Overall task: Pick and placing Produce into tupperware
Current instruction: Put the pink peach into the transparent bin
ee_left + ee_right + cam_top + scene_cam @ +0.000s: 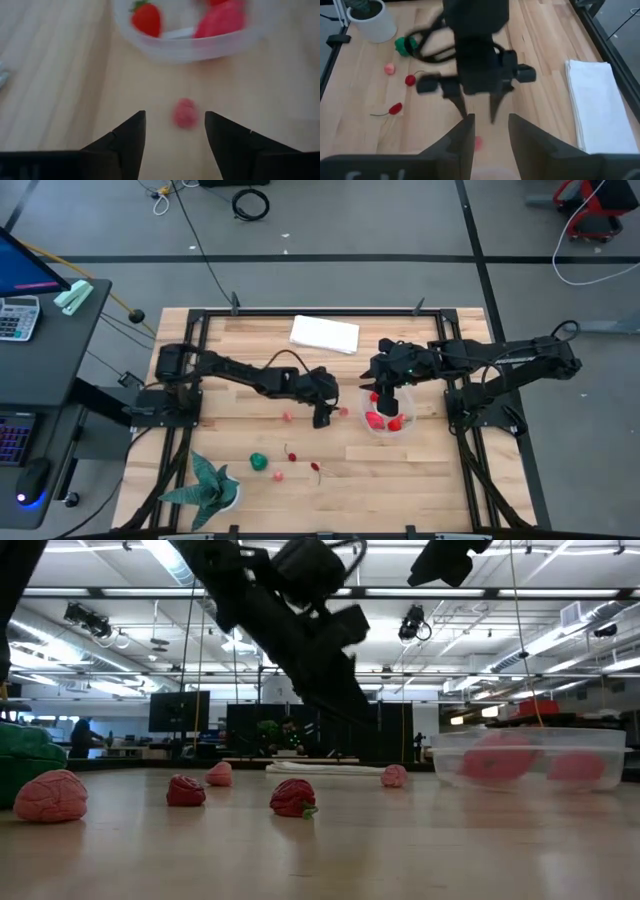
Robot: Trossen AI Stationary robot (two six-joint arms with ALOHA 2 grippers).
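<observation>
The clear tupperware (386, 423) sits right of the table's centre and holds a strawberry (146, 19) and a larger red-pink piece (220, 22). My left gripper (322, 416) is open just left of it. Its fingers are well above a small pink bit (185, 113) on the table, without touching it. My right gripper (388, 396) is open over the tupperware's far rim and holds nothing. More produce lies toward the near left: a pink bit (286, 417), a green piece (259, 462), two red cherries (291, 452) (316, 468) and another pink bit (278, 475).
A white folded cloth (325, 333) lies near the far edge. A spiky teal plant in a white pot (210, 485) stands at the near left corner. Black frame rails run along the table's left and right sides. The two grippers are close together at the table's centre.
</observation>
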